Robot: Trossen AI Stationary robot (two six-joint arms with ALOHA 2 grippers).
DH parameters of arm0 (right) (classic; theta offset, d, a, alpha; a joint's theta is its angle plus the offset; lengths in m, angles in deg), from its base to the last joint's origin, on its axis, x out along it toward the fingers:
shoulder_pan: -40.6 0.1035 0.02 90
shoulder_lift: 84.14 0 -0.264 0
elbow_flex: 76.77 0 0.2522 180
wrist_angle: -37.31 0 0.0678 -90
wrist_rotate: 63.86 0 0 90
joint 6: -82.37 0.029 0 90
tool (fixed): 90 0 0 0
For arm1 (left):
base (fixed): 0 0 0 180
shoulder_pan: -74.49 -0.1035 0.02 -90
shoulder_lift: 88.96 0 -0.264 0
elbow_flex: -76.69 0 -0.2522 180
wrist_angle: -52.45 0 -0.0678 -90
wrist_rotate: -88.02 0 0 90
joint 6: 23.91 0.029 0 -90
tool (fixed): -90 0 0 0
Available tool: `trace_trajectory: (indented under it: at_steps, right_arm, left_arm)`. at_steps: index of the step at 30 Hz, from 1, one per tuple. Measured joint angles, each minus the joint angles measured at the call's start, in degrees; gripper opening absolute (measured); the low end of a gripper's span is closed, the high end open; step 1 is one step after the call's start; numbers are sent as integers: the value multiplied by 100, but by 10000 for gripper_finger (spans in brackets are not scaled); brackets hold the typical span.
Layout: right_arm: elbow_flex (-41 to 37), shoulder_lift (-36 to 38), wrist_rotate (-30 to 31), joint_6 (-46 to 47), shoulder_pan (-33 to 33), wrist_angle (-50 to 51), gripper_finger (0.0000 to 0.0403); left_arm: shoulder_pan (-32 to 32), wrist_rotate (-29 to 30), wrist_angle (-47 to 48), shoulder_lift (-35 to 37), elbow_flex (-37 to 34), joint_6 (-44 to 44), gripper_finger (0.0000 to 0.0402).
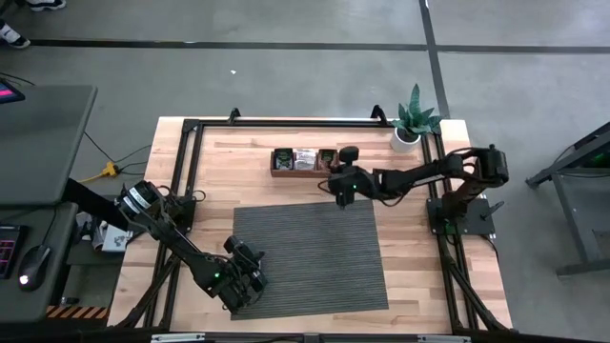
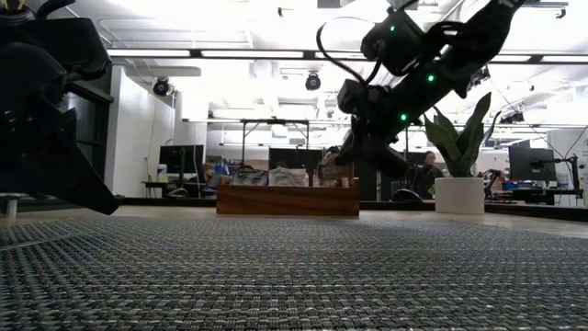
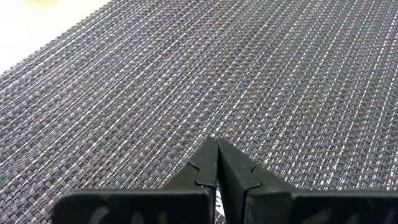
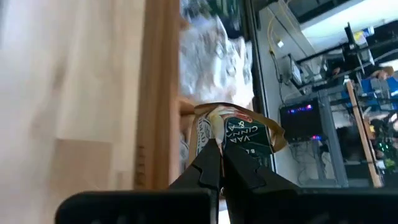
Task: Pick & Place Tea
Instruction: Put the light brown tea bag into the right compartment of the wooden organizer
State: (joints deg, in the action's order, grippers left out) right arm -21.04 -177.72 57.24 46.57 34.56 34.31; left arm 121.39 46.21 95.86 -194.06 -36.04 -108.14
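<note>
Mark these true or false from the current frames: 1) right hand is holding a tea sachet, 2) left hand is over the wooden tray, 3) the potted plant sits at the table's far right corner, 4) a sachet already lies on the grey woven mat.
1) True: the right hand is shut on a dark green and tan tea sachet, just in front of the brown wooden tray.
2) False: the left hand is shut over the grey woven mat, near its near left corner.
3) True: the green potted plant in a white pot stands there.
4) False: no sachet shows on the mat.
</note>
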Motion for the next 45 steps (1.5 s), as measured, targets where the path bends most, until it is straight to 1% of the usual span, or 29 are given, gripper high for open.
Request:
trace_trajectory:
  at_steps: [2,6,10,14,19,23,27,37,45]
  right_arm:
    - [0,-3,-32,-55,-131,31,0]
    - [-2,-4,-454,-174,-348,-24,0]
    - [-2,-4,-630,-215,-507,-23,0]
    - [-2,-4,-980,-210,-602,-21,0]
    - [-2,-4,-1115,-187,-689,-24,0]
    - [-2,-7,-1352,-175,-766,-19,0]
    - [-2,-7,-1425,-175,-861,-10,3]
    - [-2,-26,-1667,-175,-1015,192,44]
    - [-2,-26,-1693,-170,-1015,192,84]
  left_arm:
    - [0,-6,0,0,0,0,1]
    - [0,-8,1,0,0,16,1]
    - [0,-3,7,0,0,19,1]
    - [0,-1,7,0,0,19,1]
    - [0,8,9,0,0,20,1]
    - [0,8,7,0,0,17,1]
    - [0,8,4,0,0,17,1]
    - [0,8,4,0,0,17,1]
    - [0,8,4,-2,0,17,1]
